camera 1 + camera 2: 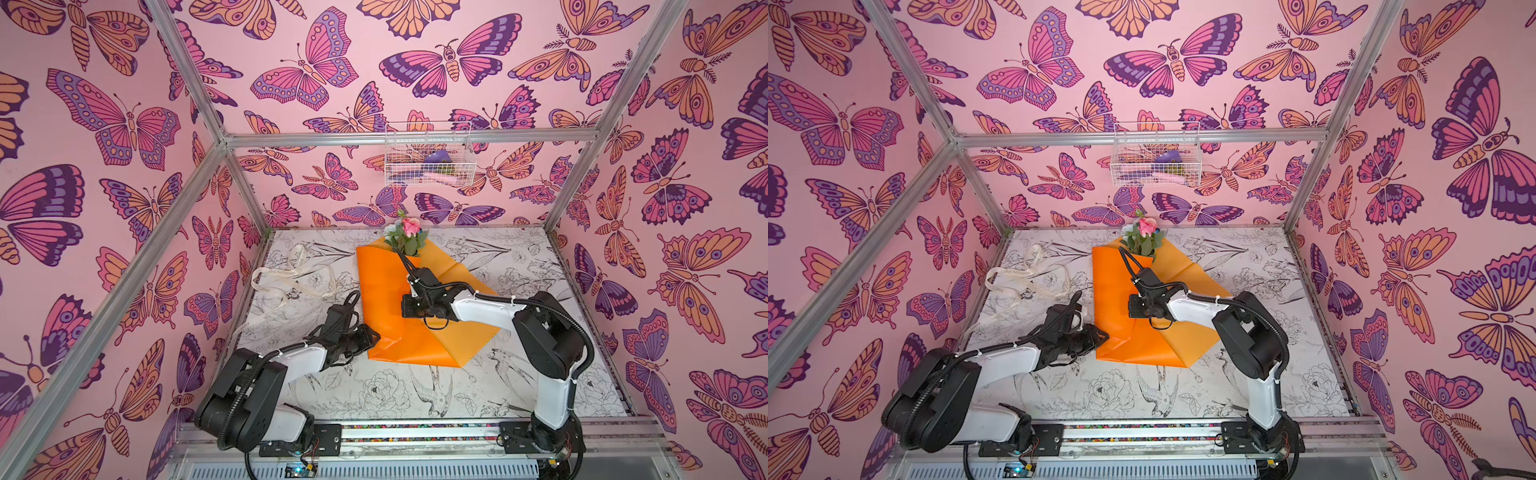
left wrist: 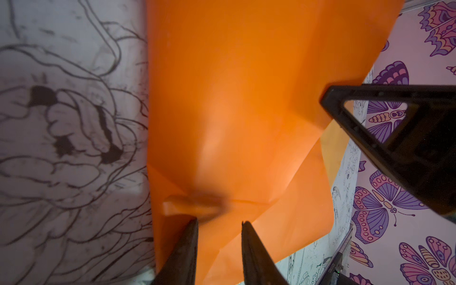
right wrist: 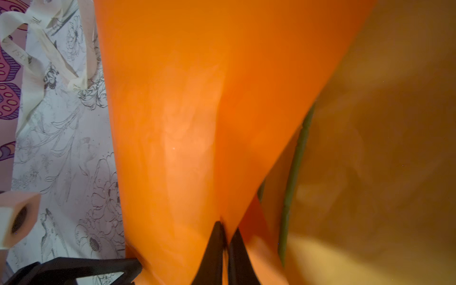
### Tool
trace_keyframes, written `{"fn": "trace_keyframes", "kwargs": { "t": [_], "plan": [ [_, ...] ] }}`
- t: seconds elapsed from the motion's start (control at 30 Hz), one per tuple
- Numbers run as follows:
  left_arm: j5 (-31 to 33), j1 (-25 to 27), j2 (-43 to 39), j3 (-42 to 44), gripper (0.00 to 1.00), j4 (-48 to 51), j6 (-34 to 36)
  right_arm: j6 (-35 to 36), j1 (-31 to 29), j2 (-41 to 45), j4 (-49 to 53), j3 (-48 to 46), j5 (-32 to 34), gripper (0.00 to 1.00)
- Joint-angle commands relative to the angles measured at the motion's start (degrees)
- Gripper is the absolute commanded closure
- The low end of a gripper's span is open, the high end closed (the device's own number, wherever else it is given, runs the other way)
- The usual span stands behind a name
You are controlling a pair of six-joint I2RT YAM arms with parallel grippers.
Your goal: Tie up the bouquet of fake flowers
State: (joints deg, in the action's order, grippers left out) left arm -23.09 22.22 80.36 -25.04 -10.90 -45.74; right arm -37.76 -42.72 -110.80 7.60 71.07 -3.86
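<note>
The right gripper pinches a paper fold of the bouquet. The left gripper, spread, sits at its near-left corner.

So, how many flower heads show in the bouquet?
2. The pink flower head sits at the far end of the bouquet; the white flower head is left of it in both top views. Leaves may hide more.
</note>
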Motion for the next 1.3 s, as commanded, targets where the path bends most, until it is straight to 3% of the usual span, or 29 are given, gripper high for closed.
{"fn": "trace_keyframes", "kwargs": {
  "t": [0.0, 0.3, 0.5, 0.6, 0.87, 1.27],
  "plan": [
    [1.0, 0.4, 1.4, -0.5, 0.67, -1.2, -0.6, 0.7, 0.1, -0.9, 2.7, 2.5, 2.4, 0.86],
    [0.4, 0.4, 3.2, -0.1, 0.68, -2.0, -2.0, 2.6, -0.4, 2.9, 7.8, 2.1, 5.9, 0.66],
    [-0.2, 0.4, 3.5, -0.3, 0.68, -2.0, -2.2, 4.3, -3.0, 8.3, 12.7, 1.8, 11.6, 0.62],
    [-0.5, 0.4, 3.5, -0.5, 0.68, -2.0, -2.1, 4.9, -5.6, 9.2, 13.7, 1.8, 12.5, 0.64],
    [-0.6, 0.4, 3.2, -0.9, 0.68, -2.0, -2.2, 5.2, -10.0, 3.8, 8.8, 3.6, 1.4, 0.78],
    [2.6, -0.9, 7.5, -4.9, 0.68, -4.8, -2.3, 3.1, -9.4, -3.8, 9.6, 4.3, -0.9, 0.81]
  ]
}}
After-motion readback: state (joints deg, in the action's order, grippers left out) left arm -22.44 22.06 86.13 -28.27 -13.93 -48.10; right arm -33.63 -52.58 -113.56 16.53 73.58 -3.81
